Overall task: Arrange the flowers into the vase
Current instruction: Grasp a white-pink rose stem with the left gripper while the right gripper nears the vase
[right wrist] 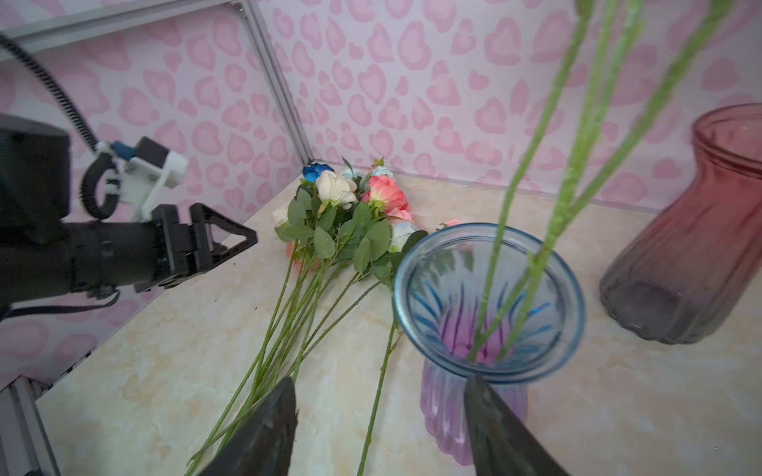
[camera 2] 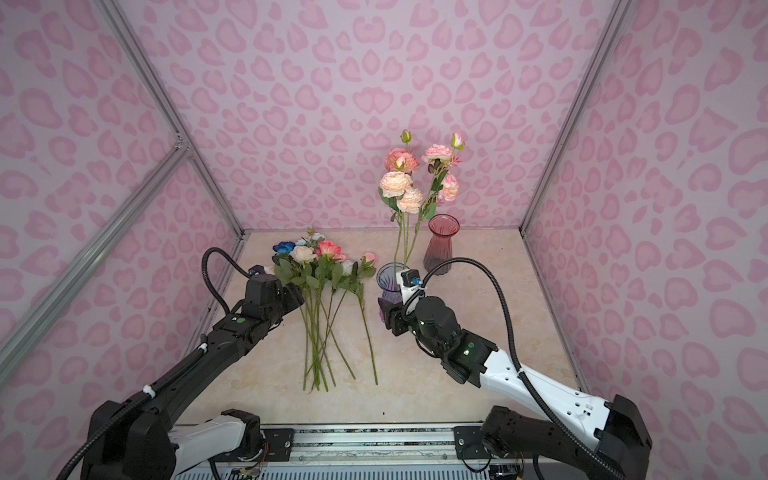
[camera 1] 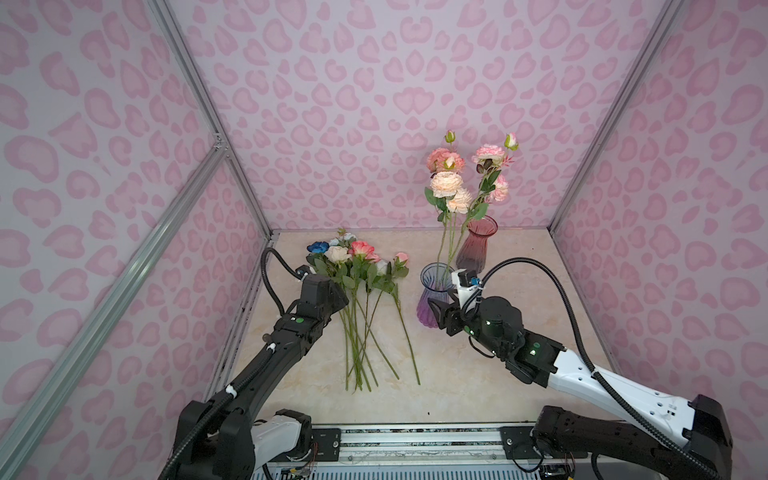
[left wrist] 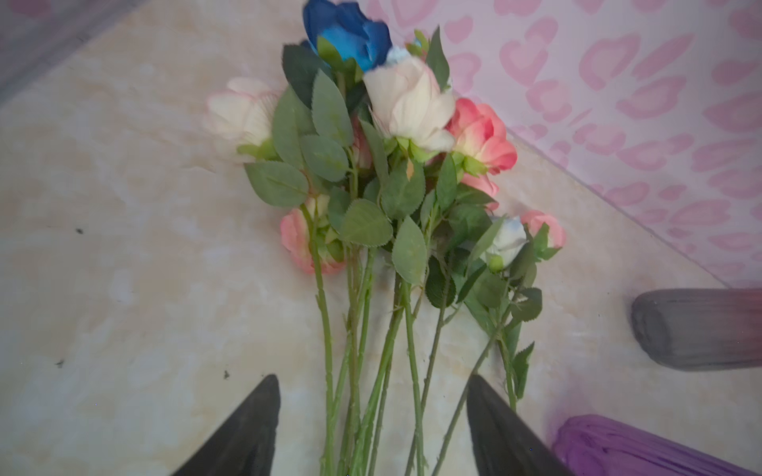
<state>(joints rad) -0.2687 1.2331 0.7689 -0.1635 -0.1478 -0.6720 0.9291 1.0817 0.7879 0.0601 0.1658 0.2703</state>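
Green stems of the loose flowers (camera 1: 361, 266) lie fanned and crossed on the marble tabletop (camera 1: 457, 374), left of the blue-purple vase (camera 1: 432, 291), which holds tall peony sprays (camera 1: 446, 185). The left gripper (left wrist: 371, 377) is still clear of the stems with its jaws spread, so closing now would pinch none. The right gripper (right wrist: 379, 379), spread and empty, sits just beside the vase. A nudge might topple it, top-heavy as it looks.

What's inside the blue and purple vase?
Long green stems stand inside the blue and purple vase, their pink and peach blooms high above it. The stem ends blur at its purple bottom, and whether there is water I cannot tell.
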